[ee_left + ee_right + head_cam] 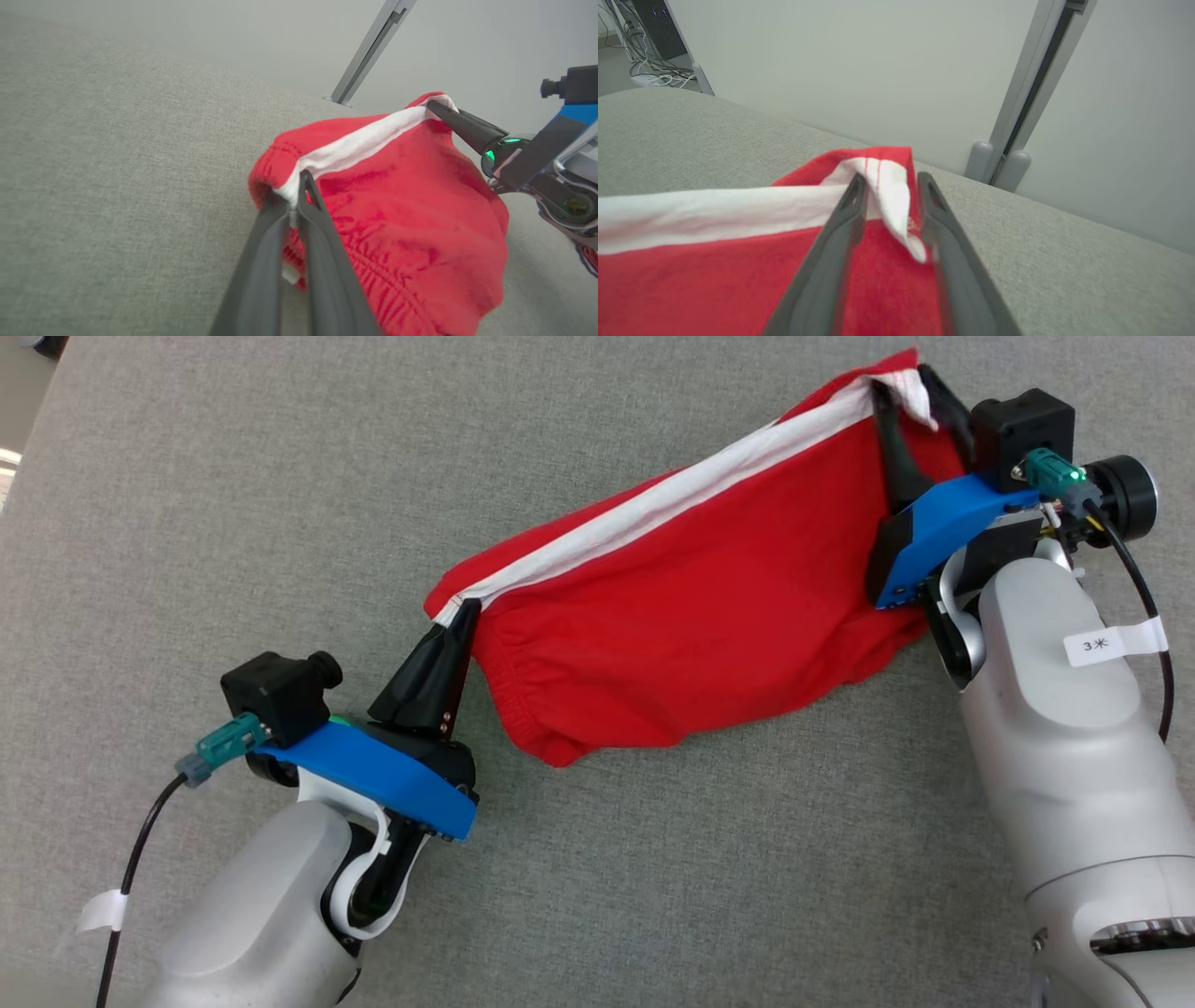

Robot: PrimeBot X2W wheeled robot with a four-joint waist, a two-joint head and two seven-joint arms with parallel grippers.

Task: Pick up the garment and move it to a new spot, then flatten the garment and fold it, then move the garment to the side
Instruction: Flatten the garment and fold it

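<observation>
1. the red shorts [691, 635] are held up by the two ends of their white stripe [653, 509]. the stripe is stretched between the grippers, and the lower cloth sags onto the grey cloth-covered surface [233, 476].
2. the left gripper [464, 609] is clenched on the left end of the stripe, beside the gathered elastic edge. only a narrow bite of cloth is seen between its fingertips in the left wrist view.
3. the right gripper [901, 387] has the far corner of the stripe bunched between its fingers. the fingers stand somewhat apart in the right wrist view, and a loose white flap hangs between them. whether that corner is firmly clamped cannot be told.
4. risk: the right corner could be lost if the arms are spread further, because little cloth appears to be caught there. the shorts would then swing from the left gripper alone.
5. risk: the small left-hand bite could be pulled out by the same tension.
6. risk: the sagging lower cloth could be dragged and creased under itself when the shorts are laid down, so flattening would be spoiled.
7. counted: one pair of shorts, one white stripe in view, two grippers with two dark fingers each, and one grey surface.
</observation>
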